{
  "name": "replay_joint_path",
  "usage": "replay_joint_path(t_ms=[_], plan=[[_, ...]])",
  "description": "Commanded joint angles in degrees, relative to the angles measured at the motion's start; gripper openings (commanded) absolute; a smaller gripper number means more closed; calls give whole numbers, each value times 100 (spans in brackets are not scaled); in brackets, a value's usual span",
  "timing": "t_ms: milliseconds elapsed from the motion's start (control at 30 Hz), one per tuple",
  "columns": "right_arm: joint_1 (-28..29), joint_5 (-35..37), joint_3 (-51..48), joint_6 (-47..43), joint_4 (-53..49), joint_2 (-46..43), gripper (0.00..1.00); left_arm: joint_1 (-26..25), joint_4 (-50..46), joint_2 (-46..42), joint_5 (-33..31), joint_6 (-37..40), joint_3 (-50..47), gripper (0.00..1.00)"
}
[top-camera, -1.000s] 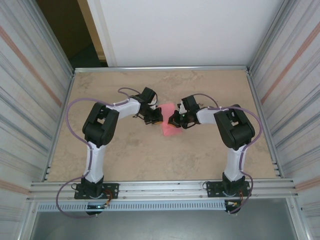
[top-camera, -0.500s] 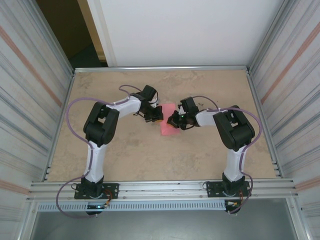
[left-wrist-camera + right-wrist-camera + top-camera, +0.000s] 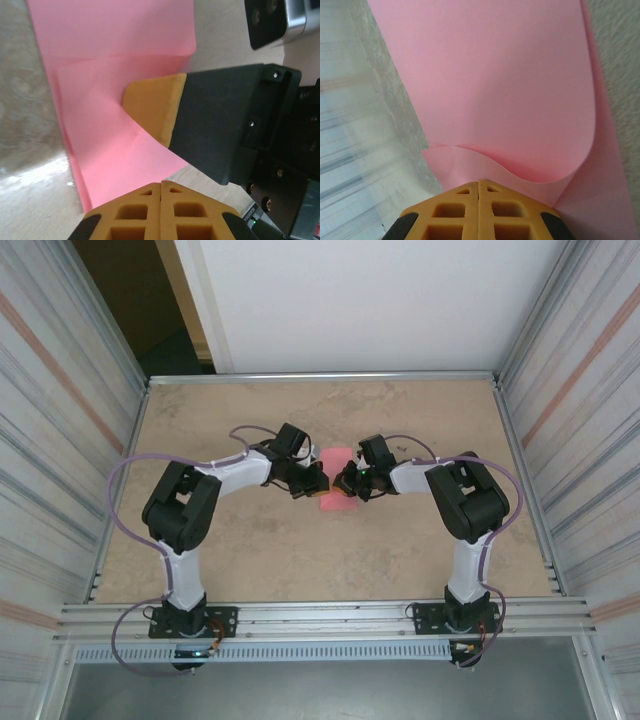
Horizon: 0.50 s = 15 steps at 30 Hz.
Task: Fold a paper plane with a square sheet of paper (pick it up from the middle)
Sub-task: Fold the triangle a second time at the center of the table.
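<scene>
Early stage: square sheet of paper (image 3: 334, 502) lies mid-bench (image 3: 400, 540), a crease or two in, one side curled over, no dart shape yet. Your left tool (image 3: 313, 478) and right tool (image 3: 347, 482) are fully closed, pressing on it, pinching nothing visible

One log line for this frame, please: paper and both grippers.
paper: pink square sheet, partly folded, flap curled | left gripper: shut, over sheet's edge | right gripper: shut, tip on sheet
</scene>
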Motion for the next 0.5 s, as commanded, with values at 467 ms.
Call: replay_joint_path(t_ms=[467], plan=[[-74,332,-248,178,-733,400,0,-86,-324,586,0,235,279,4]])
